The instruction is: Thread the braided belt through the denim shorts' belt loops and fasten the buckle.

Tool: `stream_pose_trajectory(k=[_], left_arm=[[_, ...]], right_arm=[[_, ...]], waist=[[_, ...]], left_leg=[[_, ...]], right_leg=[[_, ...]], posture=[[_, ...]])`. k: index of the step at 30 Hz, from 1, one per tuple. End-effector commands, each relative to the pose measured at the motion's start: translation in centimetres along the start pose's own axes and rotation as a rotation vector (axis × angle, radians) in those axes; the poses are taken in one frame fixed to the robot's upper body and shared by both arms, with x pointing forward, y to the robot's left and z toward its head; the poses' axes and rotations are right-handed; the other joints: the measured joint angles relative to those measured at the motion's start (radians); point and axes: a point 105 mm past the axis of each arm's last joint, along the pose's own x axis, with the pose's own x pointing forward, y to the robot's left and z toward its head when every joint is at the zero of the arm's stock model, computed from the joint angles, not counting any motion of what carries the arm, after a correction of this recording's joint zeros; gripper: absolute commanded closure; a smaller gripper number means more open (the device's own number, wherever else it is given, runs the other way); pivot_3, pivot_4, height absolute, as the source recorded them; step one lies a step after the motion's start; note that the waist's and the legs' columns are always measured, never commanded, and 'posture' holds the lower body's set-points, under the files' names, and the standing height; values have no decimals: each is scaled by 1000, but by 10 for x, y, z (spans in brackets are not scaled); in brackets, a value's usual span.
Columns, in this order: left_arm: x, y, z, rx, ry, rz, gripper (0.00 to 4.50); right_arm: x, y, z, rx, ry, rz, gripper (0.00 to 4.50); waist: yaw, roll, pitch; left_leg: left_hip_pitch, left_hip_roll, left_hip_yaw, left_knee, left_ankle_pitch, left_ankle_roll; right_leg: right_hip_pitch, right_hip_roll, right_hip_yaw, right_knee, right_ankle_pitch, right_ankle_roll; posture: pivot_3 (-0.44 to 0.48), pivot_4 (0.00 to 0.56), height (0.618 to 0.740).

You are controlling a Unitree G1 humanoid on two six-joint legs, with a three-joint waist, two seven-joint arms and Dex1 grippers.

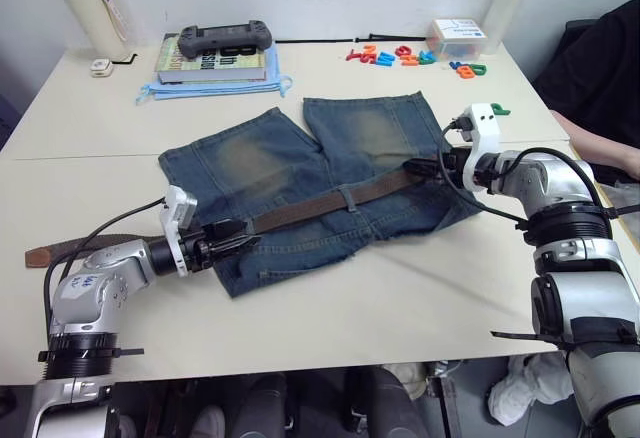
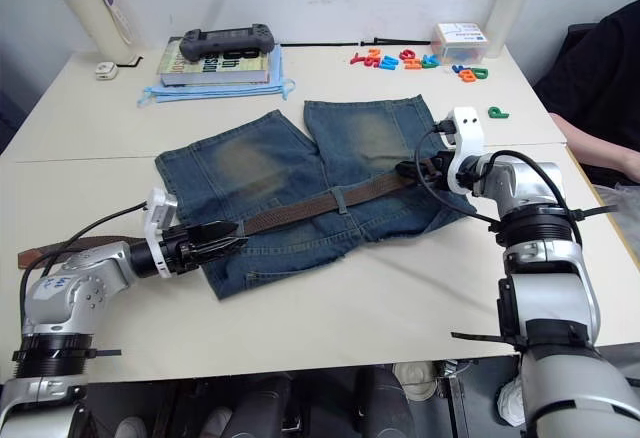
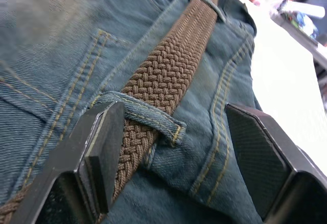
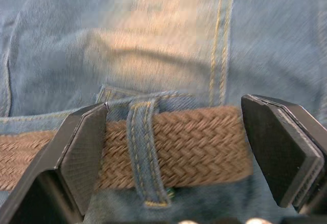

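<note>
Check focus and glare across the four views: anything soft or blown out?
Left wrist view: braided belt weave crisp at the near belt loop; upper corners soft, table washed out white. Right wrist view: belt and loop fairly sharp, denim shorts beyond blurred. Head views: even light, soft shadows, no glare; both grippers readable.

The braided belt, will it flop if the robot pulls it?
Probably floppy: the braided belt bends along the denim shorts and trails off on the table. Its woven surface looks grippy, so it may drag in the belt loops.
</note>
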Motion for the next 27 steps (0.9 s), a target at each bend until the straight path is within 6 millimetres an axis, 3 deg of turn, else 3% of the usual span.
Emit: stream_pose_trajectory(k=[1,8,10,11,17,23,27], left_arm=[[8,-10,-7,-95,17,-88,1020],[20,-15,-18,-151,65,-143,1020],[25,-13,-18,-140,58,-136,1558],[26,-11,-17,-134,53,-131,1873],[28,5,-5,44,82,-95,4480],[26,47,27,380,109,45,4500],[16,45,58,629,59,50,4500]], right_arm=[[-3,3,12,21,-43,42,41],[-2,9,9,-15,-21,79,3022],[-3,8,7,-39,-8,66,3983],[-3,7,5,-58,0,56,4165],[-5,15,10,-113,-29,72,4163],[-2,20,20,-123,-101,70,4163],[-15,40,36,-150,-195,127,4163]], waist=[[1,0,0],[1,0,0],[2,0,0],[2,0,0],[1,0,0],[1,0,0],[-5,1,0]], left_leg=[[0,0,0,0,0,0],[0,0,0,0,0,0],[0,0,0,1,0,0],[0,0,0,1,0,0],[-1,0,0,2,0,0],[-1,0,0,5,0,-1],[-2,0,1,5,0,-2]], right_leg=[[0,0,0,0,0,0],[0,0,0,0,0,0],[0,0,0,0,0,0],[0,-1,0,0,0,0],[0,-1,-1,0,0,0],[0,-1,-1,3,0,0],[-3,-2,-1,6,0,0]], posture=[[0,150,667],[0,150,667],[0,150,667],[0,150,667],[0,150,667],[0,150,667],[0,150,667]])
